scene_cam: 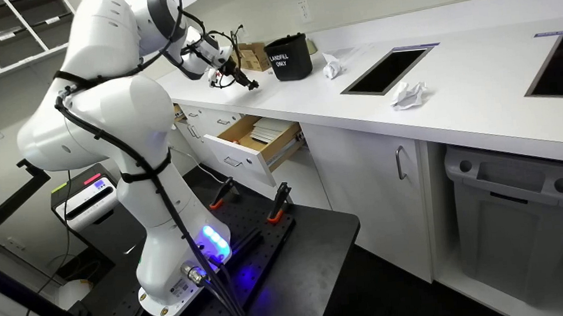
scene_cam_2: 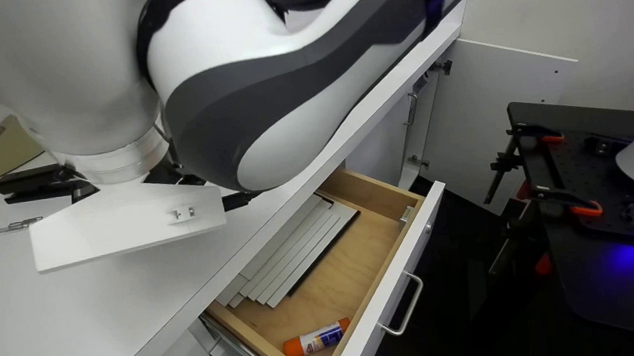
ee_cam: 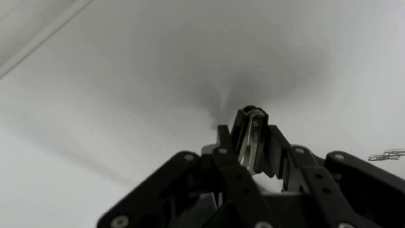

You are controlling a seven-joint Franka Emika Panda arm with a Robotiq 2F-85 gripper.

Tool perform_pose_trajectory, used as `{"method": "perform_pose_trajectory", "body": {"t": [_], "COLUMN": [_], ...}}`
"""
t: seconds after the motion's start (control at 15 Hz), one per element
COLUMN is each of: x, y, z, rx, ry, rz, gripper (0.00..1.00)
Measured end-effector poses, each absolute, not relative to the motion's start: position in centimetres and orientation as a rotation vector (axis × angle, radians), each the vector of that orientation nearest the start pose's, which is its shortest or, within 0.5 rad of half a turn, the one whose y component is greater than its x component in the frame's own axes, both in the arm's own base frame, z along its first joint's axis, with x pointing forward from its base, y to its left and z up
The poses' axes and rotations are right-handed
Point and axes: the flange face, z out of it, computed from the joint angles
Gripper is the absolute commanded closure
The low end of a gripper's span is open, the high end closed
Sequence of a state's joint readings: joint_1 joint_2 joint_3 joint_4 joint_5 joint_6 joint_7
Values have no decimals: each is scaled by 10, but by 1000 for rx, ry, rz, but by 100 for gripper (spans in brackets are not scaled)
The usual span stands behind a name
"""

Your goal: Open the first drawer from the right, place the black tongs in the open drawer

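Observation:
The first drawer from the right [scene_cam: 241, 152] is pulled open under the counter's front edge; its white front and pale wood inside also show in an exterior view [scene_cam_2: 386, 302]. In the wrist view my gripper [ee_cam: 250, 134] is shut on the black tongs [ee_cam: 254, 139], a small black piece with a metal middle that sticks out past the fingertips. In an exterior view the gripper [scene_cam: 250, 84] hangs just above the white countertop, behind the drawer and a little toward the wall; the tongs cannot be told apart there. In another exterior view the arm and wrist hide the fingers.
The drawer holds pale flat panels [scene_cam_2: 294, 253] and an orange glue stick [scene_cam_2: 316, 339]. A black bin [scene_cam: 290, 59], a cardboard box [scene_cam: 253, 57] and crumpled papers [scene_cam: 408, 95] stand on the counter. A small metal object [scene_cam_2: 15, 225] lies on the countertop near the wrist.

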State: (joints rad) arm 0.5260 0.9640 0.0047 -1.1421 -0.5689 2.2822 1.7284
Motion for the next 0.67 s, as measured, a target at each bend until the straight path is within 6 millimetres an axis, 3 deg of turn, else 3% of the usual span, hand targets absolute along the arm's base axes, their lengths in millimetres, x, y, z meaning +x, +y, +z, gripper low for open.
{"method": "perform_pose_trajectory", "body": {"t": [0.33, 0.4, 0.67], "x": [647, 637, 608], "y": [382, 382, 379], "z": [244, 244, 249], "rx": [-2806, -2810, -2844], "ry": [1381, 1396, 1400], "rz": [-704, -694, -668], "gripper": [92, 67, 67]}}
